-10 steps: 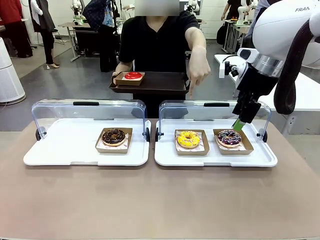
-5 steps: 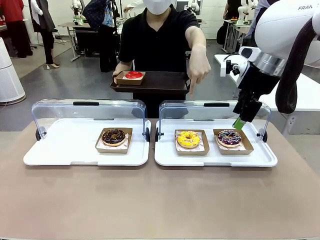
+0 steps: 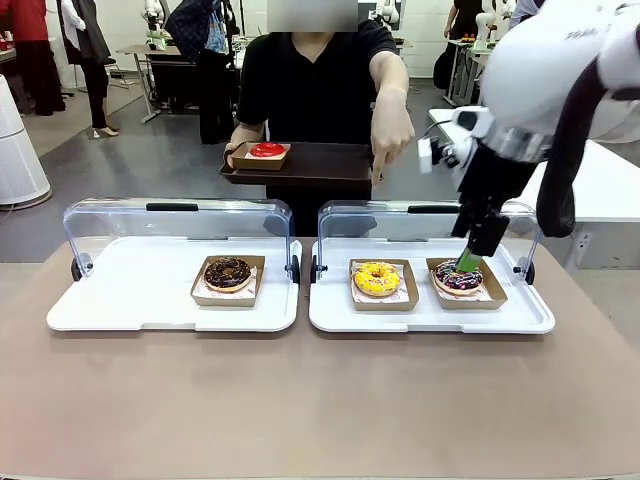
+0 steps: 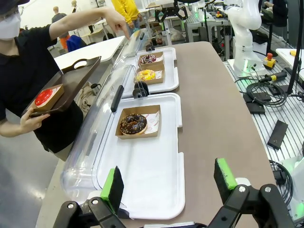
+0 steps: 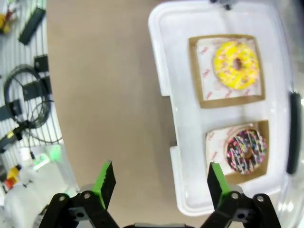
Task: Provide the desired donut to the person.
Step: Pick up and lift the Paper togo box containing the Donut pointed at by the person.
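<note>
With our right gripper (image 3: 467, 262) spread open and empty just above the sprinkled donut (image 3: 459, 275), we risk grabbing the wrong one, since the person's hand (image 3: 392, 135) seems to point at the yellow donut (image 3: 377, 277) beside it on the same tray (image 3: 430, 318).

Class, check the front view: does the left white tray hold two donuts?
No, the left white tray holds one chocolate donut in a cardboard box.

Bright, even light; right gripper (image 3: 468, 262) blurred (wrist views bow at edges).
</note>
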You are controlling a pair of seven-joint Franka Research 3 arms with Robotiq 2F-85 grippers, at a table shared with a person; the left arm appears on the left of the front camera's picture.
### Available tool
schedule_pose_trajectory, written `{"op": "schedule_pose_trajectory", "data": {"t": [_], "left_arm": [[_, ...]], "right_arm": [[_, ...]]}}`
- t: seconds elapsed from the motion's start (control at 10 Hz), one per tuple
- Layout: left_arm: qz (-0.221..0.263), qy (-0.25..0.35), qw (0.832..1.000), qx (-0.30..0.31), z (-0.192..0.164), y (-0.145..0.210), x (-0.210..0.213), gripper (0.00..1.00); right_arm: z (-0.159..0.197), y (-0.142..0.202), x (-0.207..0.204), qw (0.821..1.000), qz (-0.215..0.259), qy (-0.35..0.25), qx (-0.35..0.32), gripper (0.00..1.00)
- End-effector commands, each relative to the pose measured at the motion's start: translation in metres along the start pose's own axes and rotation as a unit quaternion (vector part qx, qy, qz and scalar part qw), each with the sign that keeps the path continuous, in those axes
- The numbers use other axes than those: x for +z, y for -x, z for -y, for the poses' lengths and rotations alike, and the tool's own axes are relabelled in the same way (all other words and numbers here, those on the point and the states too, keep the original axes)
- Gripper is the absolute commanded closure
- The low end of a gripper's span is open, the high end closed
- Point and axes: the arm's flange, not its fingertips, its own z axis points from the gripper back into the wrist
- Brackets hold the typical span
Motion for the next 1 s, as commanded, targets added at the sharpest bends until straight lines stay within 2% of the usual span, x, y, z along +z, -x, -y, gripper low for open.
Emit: {"op": "schedule_pose_trajectory", "data": {"t": [0.0, 0.5, 0.9], "left_arm": [[0.002, -0.002, 1.0, 0.0, 0.002, -0.001, 0.0, 0.0], [0.002, -0.002, 1.0, 0.0, 0.002, -0.001, 0.0, 0.0], [0.002, -0.002, 1.0, 0.0, 0.002, -0.001, 0.0, 0.0]], "right_arm": [[0.014, -0.025, -0.017, 0.998, -0.048, -0.005, 0.051, 0.0], [0.051, -0.057, -0.079, 0.996, -0.051, -0.019, 0.075, 0.0], [0.057, -0.062, -0.095, 0.995, -0.054, -0.035, 0.073, 0.0]]}}
